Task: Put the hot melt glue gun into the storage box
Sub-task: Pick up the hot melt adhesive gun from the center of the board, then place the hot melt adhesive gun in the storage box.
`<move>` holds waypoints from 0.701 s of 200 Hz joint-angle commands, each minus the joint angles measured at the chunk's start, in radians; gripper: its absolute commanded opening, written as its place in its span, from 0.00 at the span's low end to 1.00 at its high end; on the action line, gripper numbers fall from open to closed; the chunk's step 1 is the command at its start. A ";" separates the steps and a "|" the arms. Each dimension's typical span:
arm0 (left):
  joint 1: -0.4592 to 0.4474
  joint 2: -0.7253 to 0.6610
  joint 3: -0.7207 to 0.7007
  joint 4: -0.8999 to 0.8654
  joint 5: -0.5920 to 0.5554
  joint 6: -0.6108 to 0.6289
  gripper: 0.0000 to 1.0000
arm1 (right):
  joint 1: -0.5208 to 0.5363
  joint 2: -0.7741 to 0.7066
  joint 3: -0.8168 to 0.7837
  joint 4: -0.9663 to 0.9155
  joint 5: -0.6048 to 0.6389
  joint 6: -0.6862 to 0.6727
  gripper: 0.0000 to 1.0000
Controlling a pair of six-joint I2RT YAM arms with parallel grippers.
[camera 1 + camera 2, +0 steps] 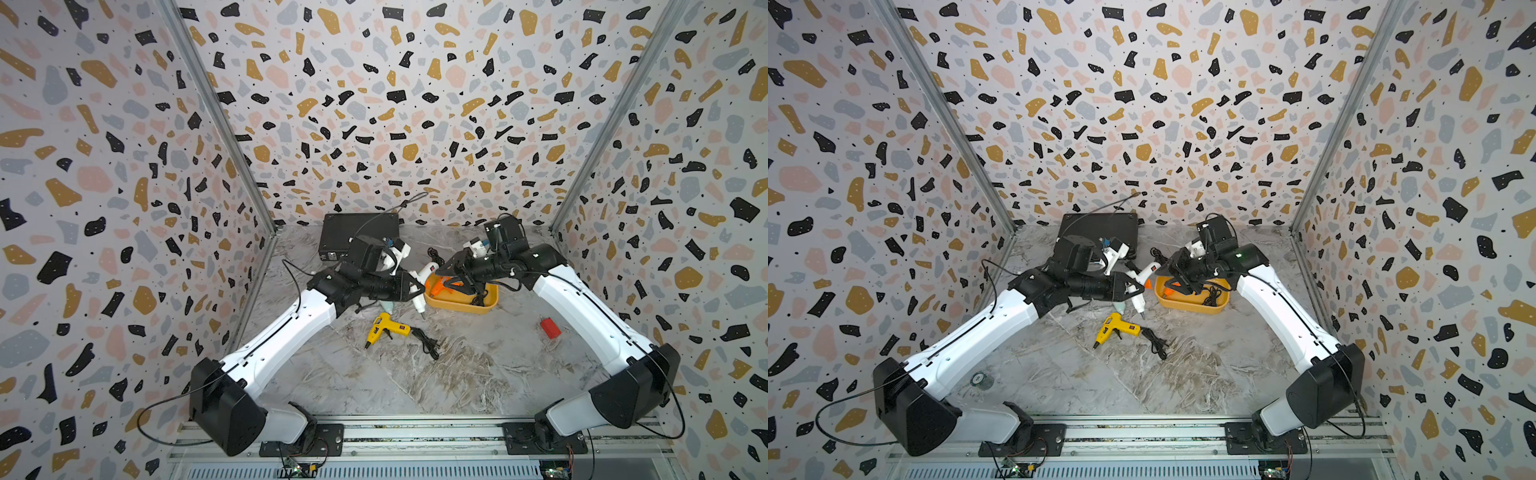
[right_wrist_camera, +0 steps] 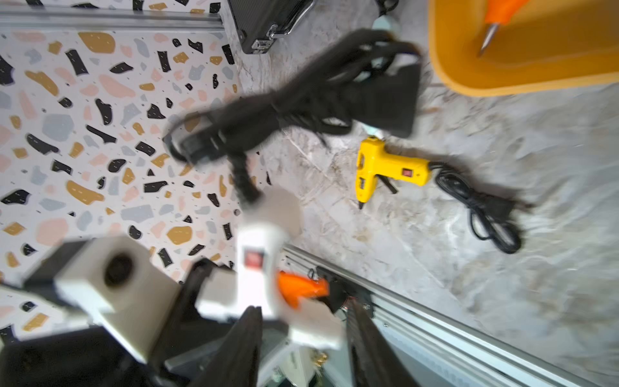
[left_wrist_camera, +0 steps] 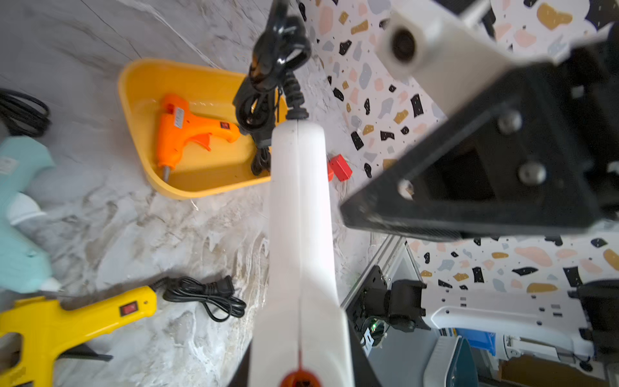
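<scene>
My left gripper (image 3: 301, 375) is shut on a white hot melt glue gun (image 3: 301, 217) and holds it off the table, left of the storage box, in both top views (image 1: 427, 269) (image 1: 1147, 271). Its black cord bundle (image 2: 301, 107) hangs from the handle end. My right gripper (image 2: 301, 335) is open, its jaws standing apart empty beside the gun's other end, just over the storage box's left end (image 1: 451, 282). The mustard-yellow storage box (image 1: 461, 306) (image 3: 134, 110) holds an orange glue gun (image 3: 181, 130) with its cord.
A yellow glue gun (image 1: 386, 328) with its cord (image 1: 428, 343) lies in front of the box, and a pale teal glue gun (image 3: 20, 201) lies under my left arm. There is a black briefcase (image 1: 357, 237) at the back and a red block (image 1: 550, 328) at the right.
</scene>
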 commanded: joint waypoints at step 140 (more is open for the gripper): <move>0.077 0.753 0.743 -0.299 0.624 0.290 0.00 | -0.080 -0.302 0.054 -0.717 0.453 -0.720 0.56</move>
